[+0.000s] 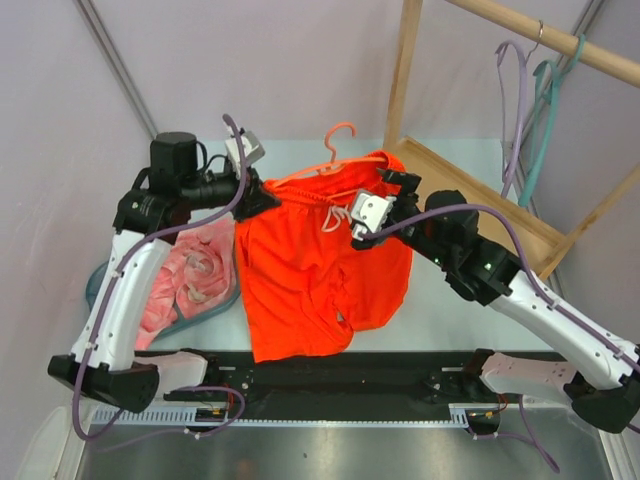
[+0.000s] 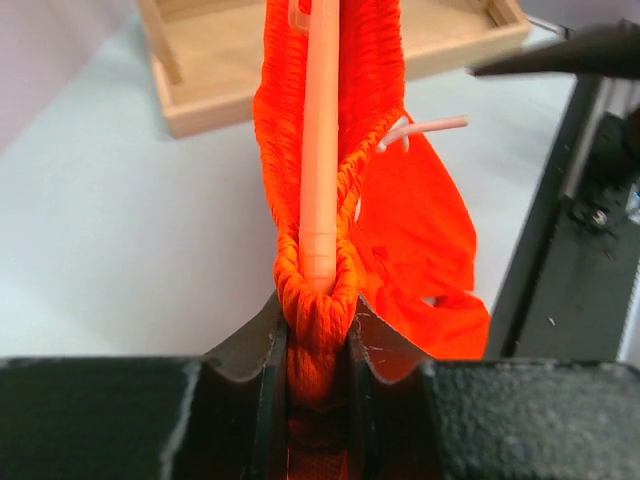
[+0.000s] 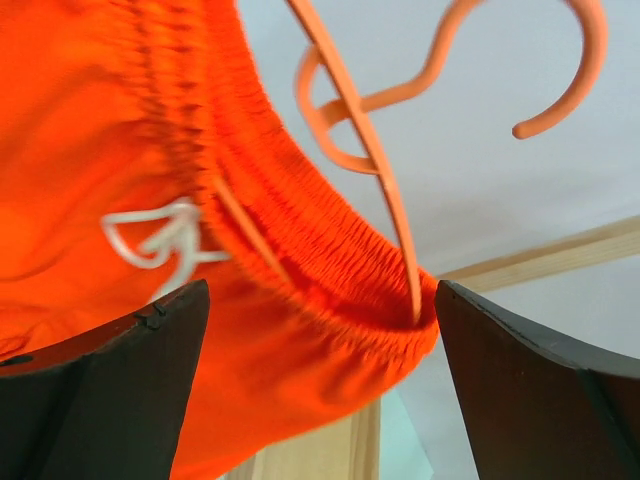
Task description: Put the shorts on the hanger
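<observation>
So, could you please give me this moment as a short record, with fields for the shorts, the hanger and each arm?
shorts: orange-red, waistband stretched over the hanger, legs towards the near edge
hanger: orange, arm inside the waistband, hook free at the far side
left fingers: shut on one end of the waistband
right fingers: open, either side of the other end
aside: pink garment at the left

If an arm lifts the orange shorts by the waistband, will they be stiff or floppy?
Probably floppy: the shorts lie creased and bunch between the jaws of the left gripper. Likely light, being thin cloth. The waistband might slide along the smooth hanger.
</observation>
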You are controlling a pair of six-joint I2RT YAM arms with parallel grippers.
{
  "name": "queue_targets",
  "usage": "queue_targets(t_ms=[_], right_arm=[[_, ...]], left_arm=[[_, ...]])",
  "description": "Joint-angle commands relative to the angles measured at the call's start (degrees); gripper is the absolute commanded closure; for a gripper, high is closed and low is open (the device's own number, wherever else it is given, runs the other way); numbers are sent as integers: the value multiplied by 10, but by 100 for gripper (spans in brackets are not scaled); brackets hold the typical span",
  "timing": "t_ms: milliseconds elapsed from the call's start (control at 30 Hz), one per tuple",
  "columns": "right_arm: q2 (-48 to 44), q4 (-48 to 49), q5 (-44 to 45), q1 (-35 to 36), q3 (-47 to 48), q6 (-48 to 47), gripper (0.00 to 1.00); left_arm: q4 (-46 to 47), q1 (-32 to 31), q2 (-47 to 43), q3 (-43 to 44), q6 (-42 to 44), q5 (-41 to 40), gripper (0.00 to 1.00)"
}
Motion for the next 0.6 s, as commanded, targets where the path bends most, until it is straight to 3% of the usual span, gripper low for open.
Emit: queue_targets(t_ms=[0,133,267,467,567], right_arm=[[-54,22,47,22,25,18,0],[-92,-15,75,52,25,18,0],[-115,-45,106,51,29,16,0],[-131,-24,149,46,38,-41,1],[-109,47,185,45,45,-117,12]], left_arm=[[133,-30,39,90,-65,-65,100],[170,-66,114,186,-95,-104,100],[190,-96,214,344,-129,-130,100],[208,-149,360,542,-171,-161,100],[229,-158,354,513,-179,-164,100]])
